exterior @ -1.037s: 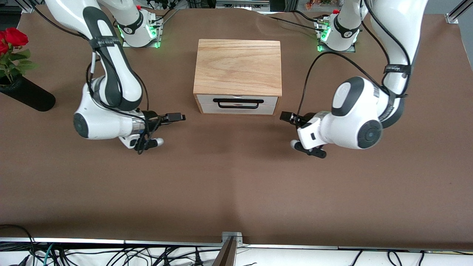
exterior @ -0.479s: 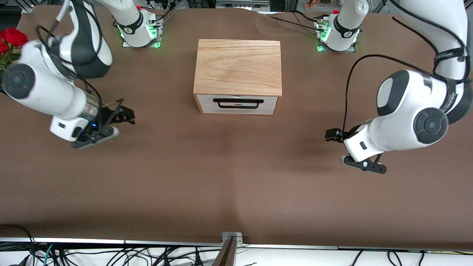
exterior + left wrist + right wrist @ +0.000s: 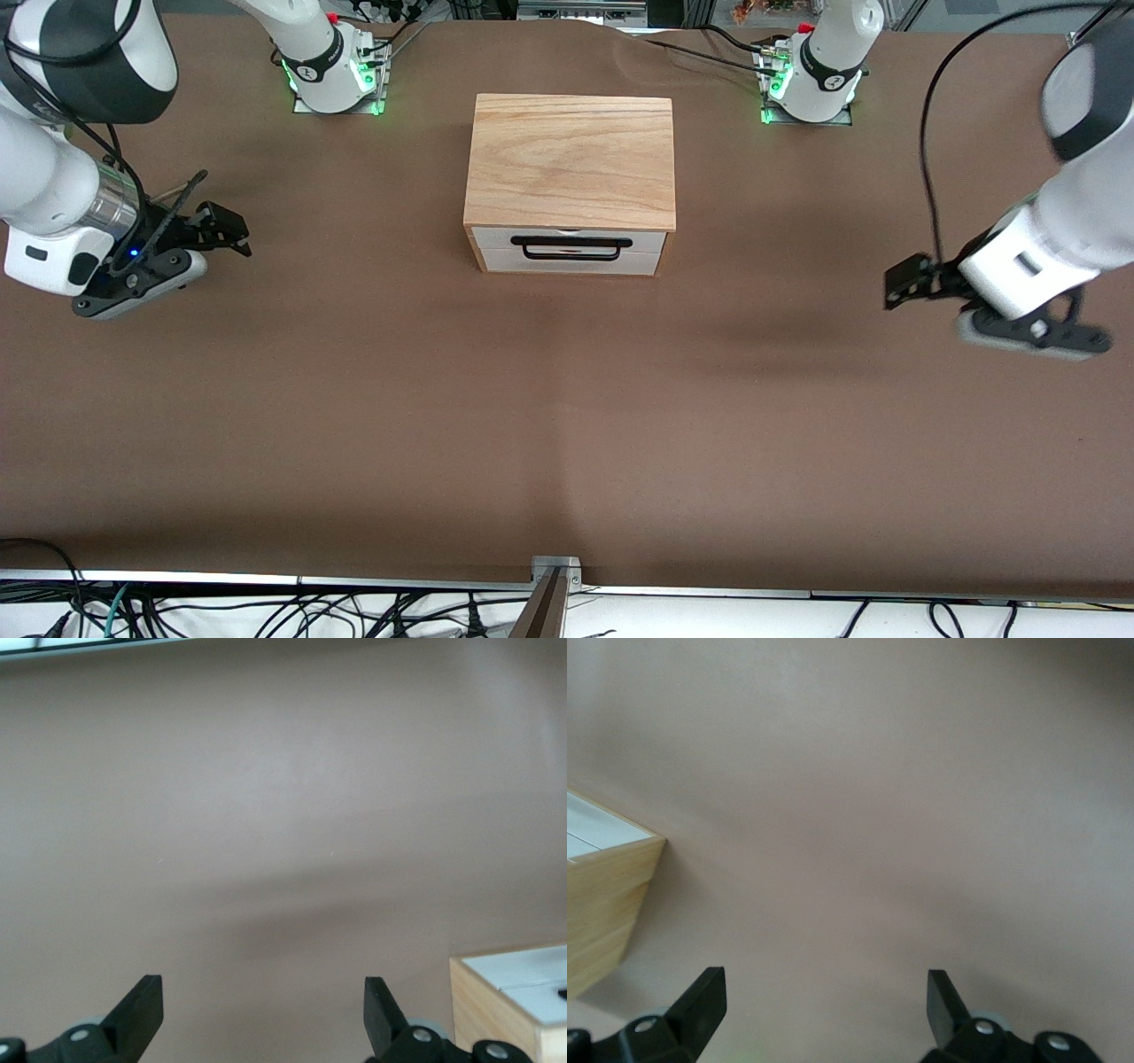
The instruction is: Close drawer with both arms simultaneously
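- Fingers of the right gripper (image 3: pixel 232 228) are spread apart and hold nothing; in the right wrist view its two pads (image 3: pixel 702 994) stand wide over bare table (image 3: pixel 567 425), with a corner of the box (image 3: pixel 607 895) at the edge.
- Both grippers sat close to the drawer front a second ago; each has since swung outward and up, well apart from the box and toward its own end of the table.
- Between them, the drawer (image 3: pixel 570 249) sits in the oak-coloured box (image 3: pixel 570 159), its white panel flush with the box's face and the black wire handle (image 3: pixel 570 248) untouched.
- I judge the closing done and the arms retreating; nothing more looks needed at the drawer.
- With the drawer shut, its contents cannot be seen.
- Fingers of the left gripper (image 3: pixel 905 281) are likewise released and empty, over the table near the left arm's end; the left wrist view shows both pads (image 3: pixel 142 1008) wide apart.
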### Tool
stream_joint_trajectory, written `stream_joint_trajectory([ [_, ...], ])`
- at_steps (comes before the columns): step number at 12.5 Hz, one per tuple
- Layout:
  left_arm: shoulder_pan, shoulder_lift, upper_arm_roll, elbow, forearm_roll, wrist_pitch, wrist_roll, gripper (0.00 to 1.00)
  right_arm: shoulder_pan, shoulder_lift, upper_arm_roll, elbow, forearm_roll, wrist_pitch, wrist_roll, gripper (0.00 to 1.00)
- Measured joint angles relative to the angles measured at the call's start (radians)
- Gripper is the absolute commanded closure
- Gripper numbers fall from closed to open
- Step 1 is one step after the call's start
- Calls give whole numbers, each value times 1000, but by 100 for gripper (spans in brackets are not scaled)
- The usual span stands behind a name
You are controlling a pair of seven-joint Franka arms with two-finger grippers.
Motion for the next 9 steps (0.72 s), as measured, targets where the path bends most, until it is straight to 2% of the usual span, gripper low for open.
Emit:
stream_joint_trajectory([
  [3,2,-138,23,-171,0,20,-5,0,3,-27,3,41,-2,-65,118,0],
  [5,2,-170,44,-220,0,30,-17,0,-20,-69,7,44,-14,-84,130,0],
  [6,1,-174,54,-228,0,32,-19,0,-65,-83,32,44,-19,-87,130,0],
  [9,1,-174,68,-230,0,31,-19,0,-239,-98,173,43,-24,-93,130,0],
])
